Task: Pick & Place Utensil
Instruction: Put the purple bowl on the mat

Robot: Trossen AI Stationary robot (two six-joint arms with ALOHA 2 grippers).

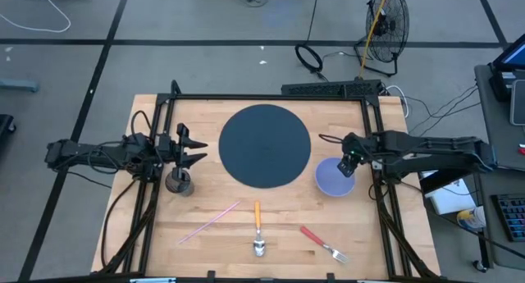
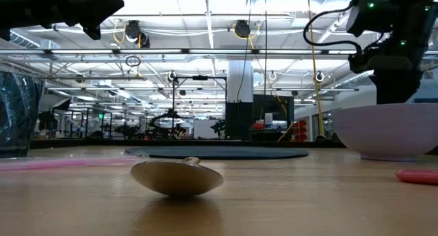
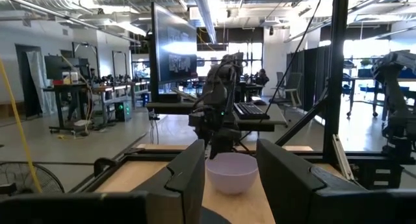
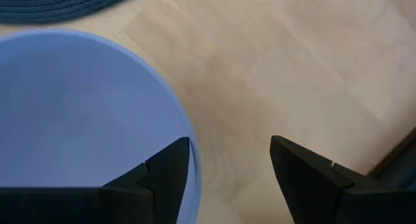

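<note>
A spoon with an orange handle (image 1: 257, 228) lies near the table's front edge, bowl end toward me; its bowl shows in the low view (image 2: 176, 176). A fork with a red handle (image 1: 322, 242) lies to its right, and a pink straw (image 1: 209, 221) to its left. My right gripper (image 4: 231, 146) is open above the far-right rim of a lavender bowl (image 1: 332, 178). One finger is over the bowl's inside and one outside, and no touch shows. My left gripper (image 1: 190, 148) is open and empty, level, beside a glass cup (image 1: 179, 182).
A dark round placemat (image 1: 264, 145) lies at the table's middle, just left of the bowl. A black frame (image 1: 271, 96) runs along the far edge and both sides. Bare wood lies between the mat and the utensils.
</note>
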